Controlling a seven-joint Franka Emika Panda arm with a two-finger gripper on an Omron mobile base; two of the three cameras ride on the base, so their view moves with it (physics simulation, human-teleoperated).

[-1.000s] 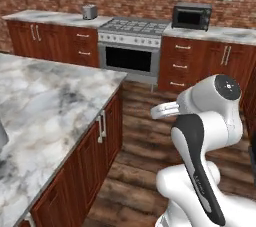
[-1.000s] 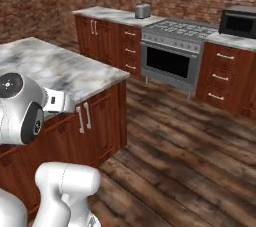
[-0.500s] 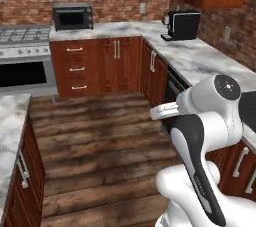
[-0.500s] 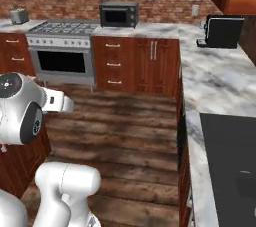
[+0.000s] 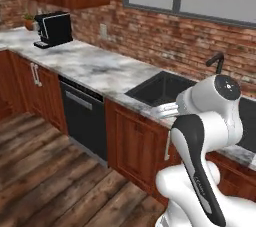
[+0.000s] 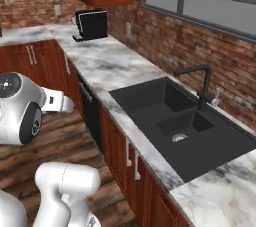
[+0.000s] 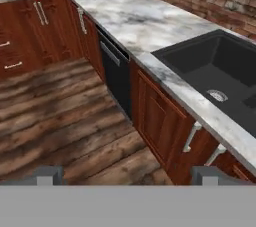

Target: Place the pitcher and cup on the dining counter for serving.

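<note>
A simulated kitchen with red brick walls [image 5: 150,31] and a dark wooden plank floor [image 7: 65,121] is surrounding the robot. A marble worktop [image 6: 107,63] with grey veins is running along the wall over reddish-brown wood cabinets [image 7: 160,116], which carry slim metal handles. A black rectangular sink [image 6: 185,121] is sitting sunk into the worktop, with a black hooked faucet [image 6: 202,83] standing at its far edge. In the left base view the robot's body is hiding part of the sink. A black coffee machine [image 5: 54,28] is standing far along the worktop, its top cut off in the hand view. A dark dishwasher front [image 5: 82,121] is sitting under the worktop between the cabinets. A window [image 6: 200,3] is showing above the sink, its upper part cut off.

The white arm [image 5: 200,136] is folding compactly above its base, with the hand tilting down toward the floor beside the cabinets. The gripper [image 7: 127,173] is showing two small dark fingertips [image 7: 47,175] standing far apart, with nothing between them.

The pitcher, the cup and the dining counter are outside these views.
</note>
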